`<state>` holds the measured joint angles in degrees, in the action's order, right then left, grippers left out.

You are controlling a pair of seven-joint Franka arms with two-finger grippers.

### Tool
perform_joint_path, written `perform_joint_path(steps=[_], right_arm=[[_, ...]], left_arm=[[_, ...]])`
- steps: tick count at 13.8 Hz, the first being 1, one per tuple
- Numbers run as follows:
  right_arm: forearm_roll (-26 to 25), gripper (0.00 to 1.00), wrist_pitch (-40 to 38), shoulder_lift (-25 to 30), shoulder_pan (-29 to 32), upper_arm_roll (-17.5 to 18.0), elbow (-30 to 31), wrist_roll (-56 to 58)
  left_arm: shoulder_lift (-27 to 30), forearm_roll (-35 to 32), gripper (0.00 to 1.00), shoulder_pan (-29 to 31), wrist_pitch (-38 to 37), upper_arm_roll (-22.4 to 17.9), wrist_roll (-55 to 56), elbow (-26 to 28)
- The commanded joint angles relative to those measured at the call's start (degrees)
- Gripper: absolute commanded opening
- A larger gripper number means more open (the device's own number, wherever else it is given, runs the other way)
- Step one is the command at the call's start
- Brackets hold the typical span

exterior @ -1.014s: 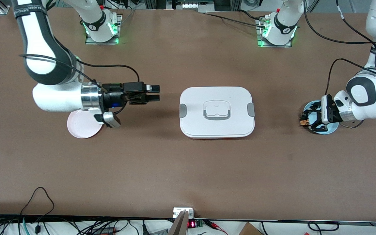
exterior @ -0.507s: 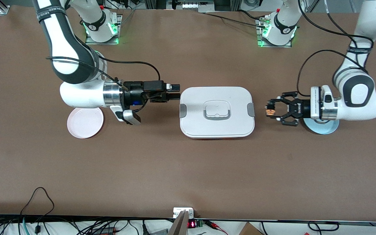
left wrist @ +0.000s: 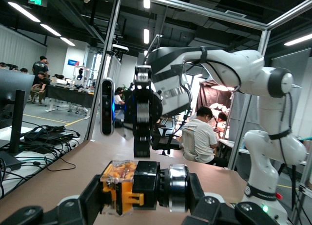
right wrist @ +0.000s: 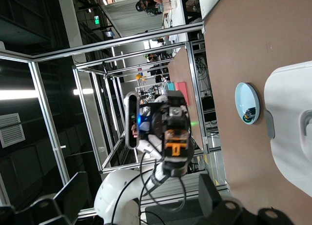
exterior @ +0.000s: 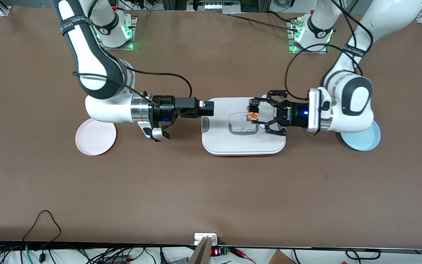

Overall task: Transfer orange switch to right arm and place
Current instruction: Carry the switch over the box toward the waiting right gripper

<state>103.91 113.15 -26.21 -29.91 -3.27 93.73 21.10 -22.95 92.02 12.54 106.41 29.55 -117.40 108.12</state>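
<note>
Holding the orange switch [exterior: 252, 116], left gripper [exterior: 253, 113] hovers over the white lidded box [exterior: 218, 143] mid-table; right gripper [exterior: 208, 109], fingers wide, faces it. Handover and placing on pink plate [exterior: 94, 141] remain, I'd judge.

Both arms level, left end effector [exterior: 252, 113] clamped, right end effector [exterior: 208, 109] spread, tips facing.

Blue plate [exterior: 365, 141] partly hidden under the left arm's wrist; a dark item on it [right wrist: 249, 113] too small to identify.
</note>
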Motion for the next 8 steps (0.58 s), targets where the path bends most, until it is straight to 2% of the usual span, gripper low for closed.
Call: perform_joint_path(steps=[1, 3, 8], right_arm=[[1.3, 1.00, -0.2, -0.7, -0.3, -0.3, -1.3, 0.9], [1.6, 1.00, -0.1, -0.7, -0.4, -0.3, -1.3, 0.8], [2.6, 1.00, -0.2, -1.9, -1.6, -0.3, -1.3, 0.9]], left_arm=[[2.1, 3.3, 0.00, -0.9, 8.0, 3.9, 4.2, -0.6], [2.3, 5.8, 0.00, -2.6, 12.4, 5.3, 5.3, -1.0], [2.7, 6.4, 0.00, -3.6, 14.4, 5.6, 7.3, -2.1]])
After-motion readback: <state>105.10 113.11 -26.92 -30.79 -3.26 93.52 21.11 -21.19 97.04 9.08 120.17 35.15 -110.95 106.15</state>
